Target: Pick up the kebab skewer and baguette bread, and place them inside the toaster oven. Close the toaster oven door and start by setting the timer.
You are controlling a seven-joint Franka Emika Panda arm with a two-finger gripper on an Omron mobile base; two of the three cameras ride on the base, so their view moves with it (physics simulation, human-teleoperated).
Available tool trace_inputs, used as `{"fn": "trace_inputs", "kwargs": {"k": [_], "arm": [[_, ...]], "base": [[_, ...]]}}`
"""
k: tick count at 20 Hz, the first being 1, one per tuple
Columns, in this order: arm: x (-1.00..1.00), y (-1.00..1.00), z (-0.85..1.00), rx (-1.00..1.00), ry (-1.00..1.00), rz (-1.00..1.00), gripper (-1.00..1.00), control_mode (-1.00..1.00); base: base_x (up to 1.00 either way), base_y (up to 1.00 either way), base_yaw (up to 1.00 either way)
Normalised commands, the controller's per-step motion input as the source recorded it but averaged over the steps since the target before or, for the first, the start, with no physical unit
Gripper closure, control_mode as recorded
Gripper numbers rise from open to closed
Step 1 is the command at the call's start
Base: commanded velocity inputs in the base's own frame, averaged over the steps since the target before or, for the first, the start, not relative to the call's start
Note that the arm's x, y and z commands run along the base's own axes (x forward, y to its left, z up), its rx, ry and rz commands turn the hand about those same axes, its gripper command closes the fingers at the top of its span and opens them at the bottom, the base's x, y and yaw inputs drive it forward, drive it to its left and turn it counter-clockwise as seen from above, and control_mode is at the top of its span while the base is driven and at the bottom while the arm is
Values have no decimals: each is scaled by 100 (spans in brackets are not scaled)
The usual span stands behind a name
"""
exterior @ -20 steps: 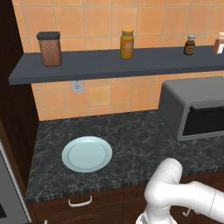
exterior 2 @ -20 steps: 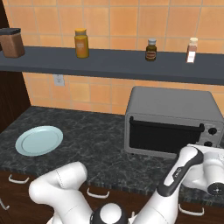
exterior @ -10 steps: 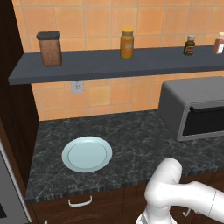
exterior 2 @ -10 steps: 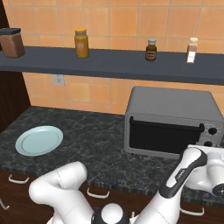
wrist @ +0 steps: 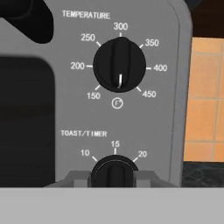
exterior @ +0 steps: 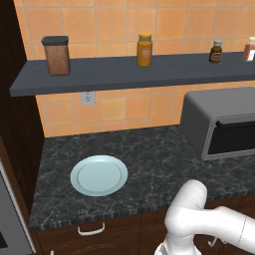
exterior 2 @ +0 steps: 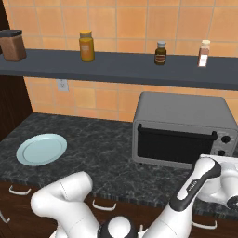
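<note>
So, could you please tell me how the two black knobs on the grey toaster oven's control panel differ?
The upper black temperature knob sits free and fully visible, while the lower black toast/timer knob sits between the fingertips of the gripper, its lower part cut off. The upper dial is marked 150 to 450; the lower shows 10, 15, 20. Both are round black knobs on the grey toaster oven.

Two base views from behind, down over one counter; hand view close against the toaster oven dials.

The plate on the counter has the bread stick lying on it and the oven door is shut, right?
Not quite. The plate is bare: the left base view shows no bread on it. The toaster oven door is shut, as you said.
</note>
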Motion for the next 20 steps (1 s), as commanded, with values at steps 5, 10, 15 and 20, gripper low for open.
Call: {"fn": "trace_inputs", "kwargs": {"k": [5,10,15,20], "arm": [[0,0,0,0,0,0,100,-100],[-1,0,-2,1,0,0,100,-100],[0,0,-1,16,0,-3,100,-100],[0,0,0,19,0,-11,100,-100]], "base": [[0,0,0],[0,0,0],[0,0,0],[0,0,0]]}}
